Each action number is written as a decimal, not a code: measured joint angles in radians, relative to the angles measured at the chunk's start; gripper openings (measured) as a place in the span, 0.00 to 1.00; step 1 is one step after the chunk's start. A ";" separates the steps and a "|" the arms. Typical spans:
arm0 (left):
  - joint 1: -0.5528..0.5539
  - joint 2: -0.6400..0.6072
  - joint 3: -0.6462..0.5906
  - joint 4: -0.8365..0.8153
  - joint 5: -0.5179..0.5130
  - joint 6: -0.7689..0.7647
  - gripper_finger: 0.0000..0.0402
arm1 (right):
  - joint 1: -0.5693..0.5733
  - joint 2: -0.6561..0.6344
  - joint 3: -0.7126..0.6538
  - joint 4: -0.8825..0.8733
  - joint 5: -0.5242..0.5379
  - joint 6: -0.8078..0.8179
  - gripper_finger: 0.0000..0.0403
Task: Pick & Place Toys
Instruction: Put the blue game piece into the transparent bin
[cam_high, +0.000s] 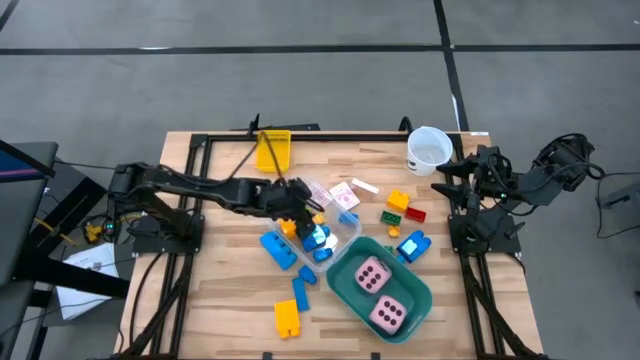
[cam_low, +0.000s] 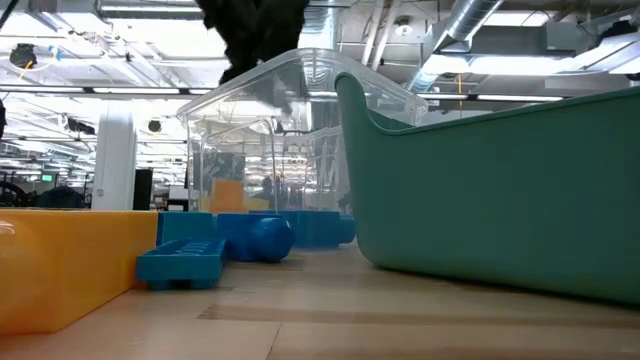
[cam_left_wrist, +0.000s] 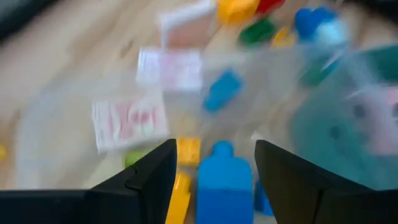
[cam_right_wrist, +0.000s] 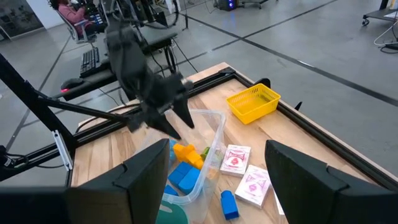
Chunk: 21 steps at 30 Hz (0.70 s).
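My left gripper is open over a clear plastic box; it also shows from the right wrist view, fingers pointing down above the box. In the left wrist view the gripper has a blue brick below the gap between its fingers, untouched. Blue bricks and an orange one lie in the box. Two pink dice lie in the teal tub. Pink-white cards and loose bricks lie on the table. My right gripper is open and empty at the table's right edge.
A white cup stands at the far right and a yellow basket at the far middle. Yellow, green, red and blue bricks lie right of the box; blue and yellow ones lie nearer.
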 joint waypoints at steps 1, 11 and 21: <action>0.000 -0.022 0.000 0.004 -0.001 0.027 0.53 | 0.000 0.000 0.000 0.000 0.000 0.000 0.63; 0.000 -0.322 0.000 -0.074 0.010 0.328 0.60 | 0.000 0.000 0.000 0.000 -0.001 -0.007 0.63; -0.114 -0.590 0.001 -0.447 0.205 0.035 0.81 | 0.000 0.000 0.000 -0.001 -0.028 0.016 0.63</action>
